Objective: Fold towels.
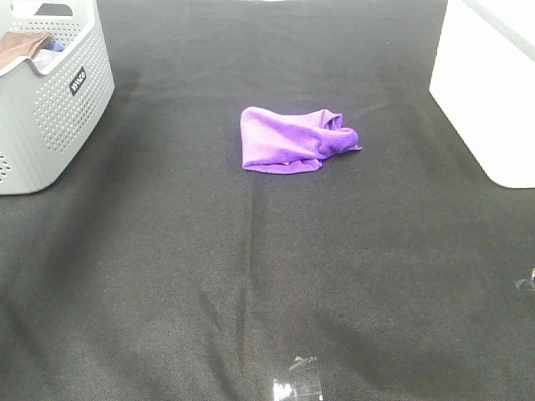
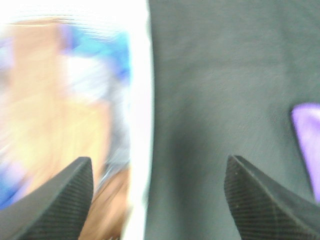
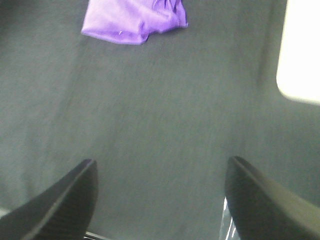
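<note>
A bright purple towel (image 1: 292,140) lies crumpled in a heap on the black table cover, a little beyond the middle. It also shows in the right wrist view (image 3: 131,20) and at the edge of the left wrist view (image 2: 309,145). My left gripper (image 2: 159,200) is open and empty, near the grey basket's rim. My right gripper (image 3: 159,197) is open and empty over bare cloth, well short of the towel. Neither arm shows in the high view.
A grey perforated basket (image 1: 52,109) stands at the back left and holds a brown cloth (image 1: 23,43). A white bin (image 1: 489,92) stands at the back right. A small clear piece (image 1: 297,386) lies at the front edge.
</note>
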Controlling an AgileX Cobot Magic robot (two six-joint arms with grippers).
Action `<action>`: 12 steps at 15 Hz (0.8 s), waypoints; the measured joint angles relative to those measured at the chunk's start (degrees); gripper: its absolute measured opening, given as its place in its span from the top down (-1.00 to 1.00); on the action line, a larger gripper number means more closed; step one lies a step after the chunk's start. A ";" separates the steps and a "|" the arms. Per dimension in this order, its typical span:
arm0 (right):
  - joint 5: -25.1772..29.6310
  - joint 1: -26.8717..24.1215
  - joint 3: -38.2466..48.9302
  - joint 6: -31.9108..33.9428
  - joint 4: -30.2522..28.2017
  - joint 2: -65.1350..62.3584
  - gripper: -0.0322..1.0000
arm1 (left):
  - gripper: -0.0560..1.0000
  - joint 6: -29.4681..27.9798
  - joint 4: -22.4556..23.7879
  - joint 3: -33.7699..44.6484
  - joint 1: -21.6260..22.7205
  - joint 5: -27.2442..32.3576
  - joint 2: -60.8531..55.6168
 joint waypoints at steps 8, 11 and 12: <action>0.11 0.00 21.94 3.09 -3.55 -47.90 -0.44 | -0.39 1.26 1.60 56.89 0.11 0.06 -58.21; 0.17 0.00 30.94 3.09 -7.79 -57.98 -0.44 | -0.39 1.72 1.60 74.26 0.11 -0.57 -78.84; 0.29 0.00 33.69 3.09 -8.59 -60.28 -0.44 | -0.39 1.72 1.60 78.67 0.11 -0.57 -84.80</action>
